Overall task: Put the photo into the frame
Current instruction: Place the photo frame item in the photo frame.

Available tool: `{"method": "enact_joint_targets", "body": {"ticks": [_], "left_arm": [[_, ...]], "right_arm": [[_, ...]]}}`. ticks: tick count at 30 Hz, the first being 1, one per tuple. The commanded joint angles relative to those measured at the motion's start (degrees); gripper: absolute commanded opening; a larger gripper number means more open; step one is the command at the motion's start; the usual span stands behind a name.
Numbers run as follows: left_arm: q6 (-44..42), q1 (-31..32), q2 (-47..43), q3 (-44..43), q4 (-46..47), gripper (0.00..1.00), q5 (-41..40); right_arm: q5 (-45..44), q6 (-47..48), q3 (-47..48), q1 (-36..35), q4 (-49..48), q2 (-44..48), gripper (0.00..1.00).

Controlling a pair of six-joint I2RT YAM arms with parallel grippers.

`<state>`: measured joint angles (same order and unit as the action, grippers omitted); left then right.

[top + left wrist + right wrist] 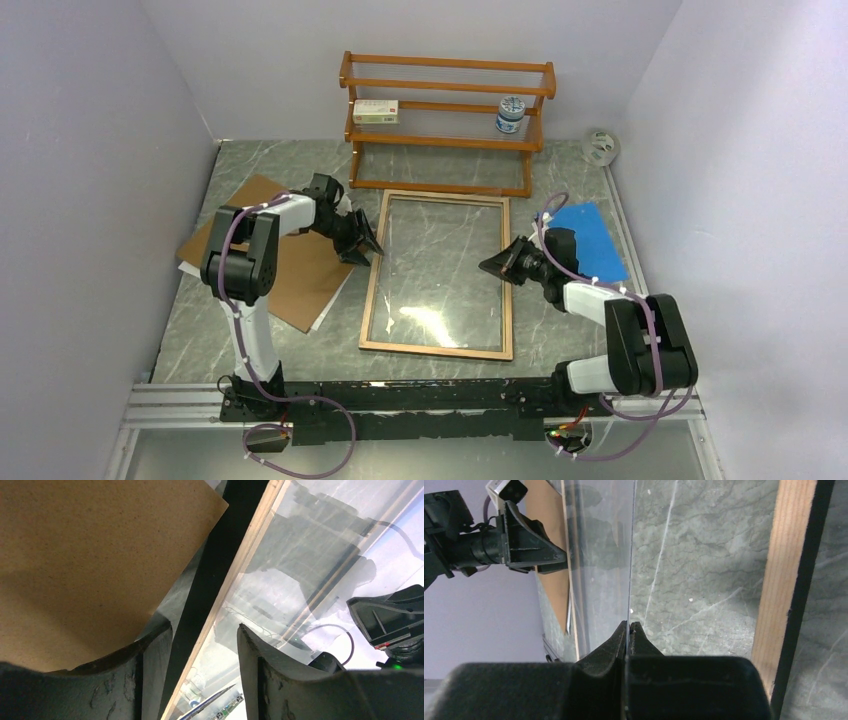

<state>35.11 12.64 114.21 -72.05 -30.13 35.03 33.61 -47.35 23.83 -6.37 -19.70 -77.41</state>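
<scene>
Photo under brown board, left of frame, long axis slanted from far left to near right. Left gripper nearer, jaws apart astride frame edge. Right gripper pinched together.

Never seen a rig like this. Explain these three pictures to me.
A left arm and a right arm, both robots, are bolted to a marble-patterned table. The wide picture looks down from above; the other two come from wrist cameras. Between the arms lies the frame, wooden back up, with clear glass inside. Left of it a brown board covers a white sheet, probably the photo. A blue sheet lies right, and a shelf rack stands behind. The left pincer is open astride the frame's border. The right pincer is shut at the glass edge; whether it grips is unclear.
</scene>
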Motion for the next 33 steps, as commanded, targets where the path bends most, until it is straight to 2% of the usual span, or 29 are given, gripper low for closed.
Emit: {"method": "enact_joint_targets", "body": {"ticks": [1,10,22,33], "left_arm": [[-2.51,0.78,2.67,-0.74,-0.95,0.56,-5.14],[-3.19,1.72,4.62,-2.05,-2.62,0.5,-6.87],[-3.96,2.46,6.31,-2.39,-3.95,0.49,-9.15],[-3.81,2.82,6.73,-1.58,-3.62,0.48,-9.47]], "right_arm": [[1.5,2.77,0.15,0.38,-5.24,-2.66,0.0],[0.57,4.84,0.23,1.56,-4.13,-5.12,0.0],[-0.19,8.56,1.25,1.89,-3.14,-6.97,0.0],[1.78,10.6,-0.61,1.88,-11.77,-7.06,0.0]]}}
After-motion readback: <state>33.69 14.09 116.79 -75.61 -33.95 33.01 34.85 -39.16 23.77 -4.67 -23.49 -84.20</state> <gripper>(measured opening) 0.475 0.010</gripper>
